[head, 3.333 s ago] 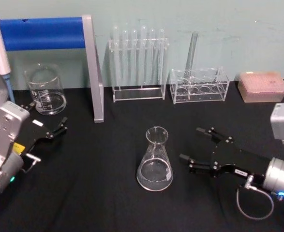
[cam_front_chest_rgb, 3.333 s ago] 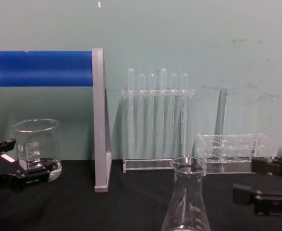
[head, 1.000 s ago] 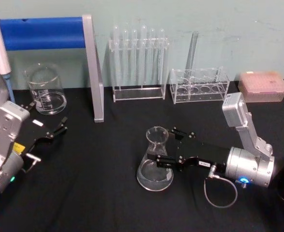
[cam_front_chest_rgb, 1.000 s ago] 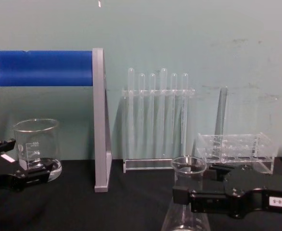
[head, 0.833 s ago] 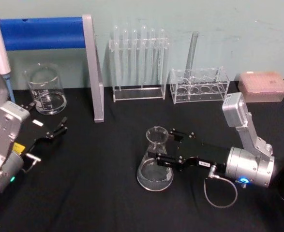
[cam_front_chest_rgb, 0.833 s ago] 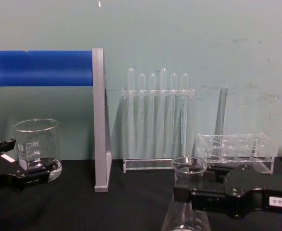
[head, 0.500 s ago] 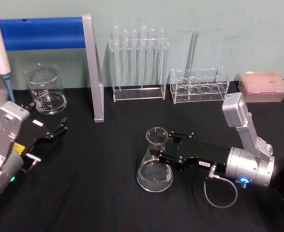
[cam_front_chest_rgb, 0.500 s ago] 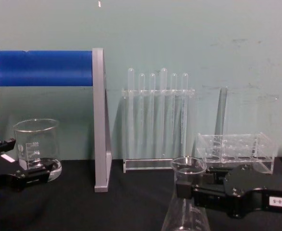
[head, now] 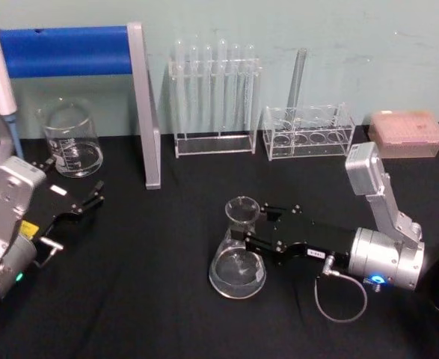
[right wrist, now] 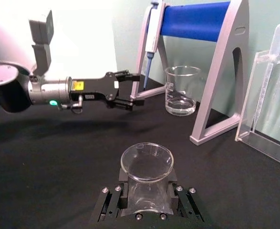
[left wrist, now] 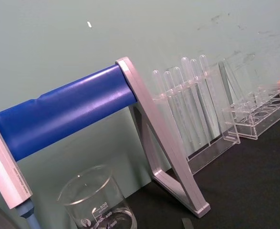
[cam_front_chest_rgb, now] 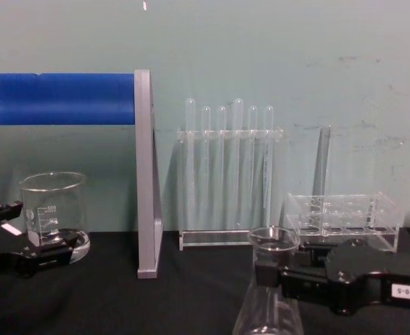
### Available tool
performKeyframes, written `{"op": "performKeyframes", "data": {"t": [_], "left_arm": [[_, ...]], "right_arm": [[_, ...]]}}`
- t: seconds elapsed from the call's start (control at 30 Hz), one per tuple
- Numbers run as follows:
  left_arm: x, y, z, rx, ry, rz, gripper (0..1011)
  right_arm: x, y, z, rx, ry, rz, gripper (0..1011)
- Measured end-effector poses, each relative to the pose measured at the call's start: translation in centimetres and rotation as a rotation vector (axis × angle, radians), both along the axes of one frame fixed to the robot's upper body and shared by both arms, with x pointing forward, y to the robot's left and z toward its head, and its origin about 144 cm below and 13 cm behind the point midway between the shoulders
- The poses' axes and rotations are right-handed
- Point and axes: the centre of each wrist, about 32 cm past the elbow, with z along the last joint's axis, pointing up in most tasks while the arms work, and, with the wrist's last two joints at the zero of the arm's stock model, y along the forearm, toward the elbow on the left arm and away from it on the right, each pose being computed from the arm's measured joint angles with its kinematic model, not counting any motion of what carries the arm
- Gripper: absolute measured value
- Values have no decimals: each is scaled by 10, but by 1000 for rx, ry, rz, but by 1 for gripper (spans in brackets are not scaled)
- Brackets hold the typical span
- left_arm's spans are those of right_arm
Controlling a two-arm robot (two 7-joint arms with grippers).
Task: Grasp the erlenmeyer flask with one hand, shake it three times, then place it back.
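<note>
Right gripper [head: 250,224] clamped on flask [head: 238,271] neck, under rim. Glass likely light, stiff, slippery, breakable. Left gripper [head: 92,196] spread, parked well apart.

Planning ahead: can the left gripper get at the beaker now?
Likely yes: left gripper sits open just short of the beaker, bare cloth between; right gripper is shut on the erlenmeyer flask.

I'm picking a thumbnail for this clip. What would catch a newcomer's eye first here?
First, the right gripper clamped on the neck of the erlenmeyer flask, in the middle of the scene. Next, the blue bar on its grey frame at the back left, with the left gripper parked open below it near the left edge.
</note>
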Motion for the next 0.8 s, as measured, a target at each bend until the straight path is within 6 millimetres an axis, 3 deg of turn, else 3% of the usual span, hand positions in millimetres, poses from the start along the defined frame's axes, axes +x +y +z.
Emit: {"op": "performKeyframes", "data": {"t": [0.33,0.5,0.8], "left_arm": [[0,0,0,0,0,0,1001],[0,0,0,0,0,0,1001],[0,0,0,0,0,0,1001]], "right_arm": [[-9,2,19,74,-31,-50,456],[-22,1,38,97,-86,-138,456],[-40,-9,54,98,-162,-300,456]]}}
